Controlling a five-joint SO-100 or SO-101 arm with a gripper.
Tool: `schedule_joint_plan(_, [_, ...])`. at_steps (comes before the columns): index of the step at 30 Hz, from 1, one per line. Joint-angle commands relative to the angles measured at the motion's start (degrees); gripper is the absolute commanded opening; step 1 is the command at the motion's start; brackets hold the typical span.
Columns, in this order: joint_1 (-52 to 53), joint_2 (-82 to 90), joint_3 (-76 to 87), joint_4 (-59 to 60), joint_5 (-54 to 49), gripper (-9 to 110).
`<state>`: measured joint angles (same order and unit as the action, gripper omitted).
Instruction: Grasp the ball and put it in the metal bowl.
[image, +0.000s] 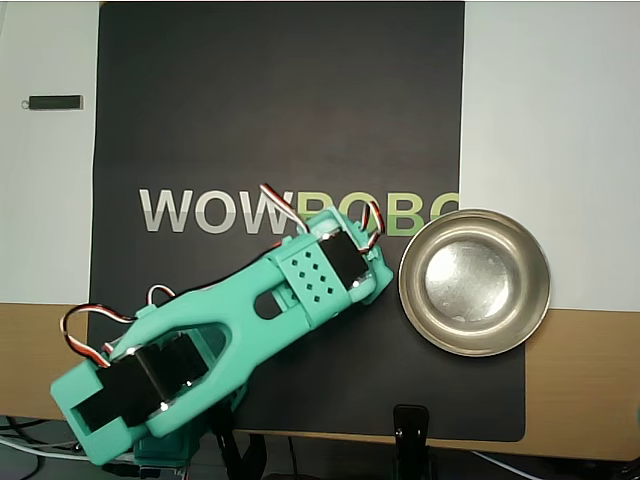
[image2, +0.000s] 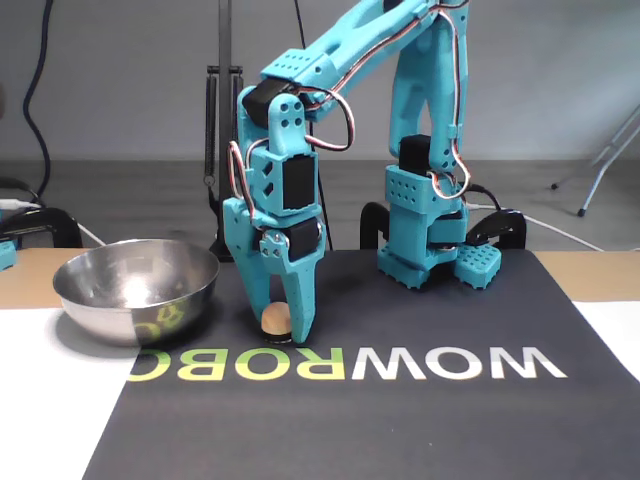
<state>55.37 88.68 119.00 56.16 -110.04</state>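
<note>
The ball (image2: 275, 319), small and pale tan, rests on the black mat just right of the metal bowl (image2: 135, 298) in the fixed view. My teal gripper (image2: 280, 329) points straight down over it, one finger on each side and the tips almost at the mat. The jaws stand open around the ball, and the near finger (image2: 304, 305) hides part of it. In the overhead view the gripper (image: 345, 268) covers the ball completely, just left of the empty shiny bowl (image: 415, 315).
A black mat (image: 280, 120) with WOWROBO lettering covers the table's middle. A small dark stick (image: 55, 102) lies on the white sheet at far left. The arm's base (image2: 430, 240) stands behind the mat, with black clamps (image: 410, 425) at the table edge.
</note>
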Motion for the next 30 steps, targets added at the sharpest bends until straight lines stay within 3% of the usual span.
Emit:
schedule_joint_plan(1, [-0.09, 0.18, -1.05, -0.35, -0.26, 62])
schedule_joint_plan(25, [-0.09, -0.18, -1.05, -0.35, -0.26, 61])
schedule_joint_plan(30, [-0.09, -0.18, -1.05, -0.35, -0.26, 38])
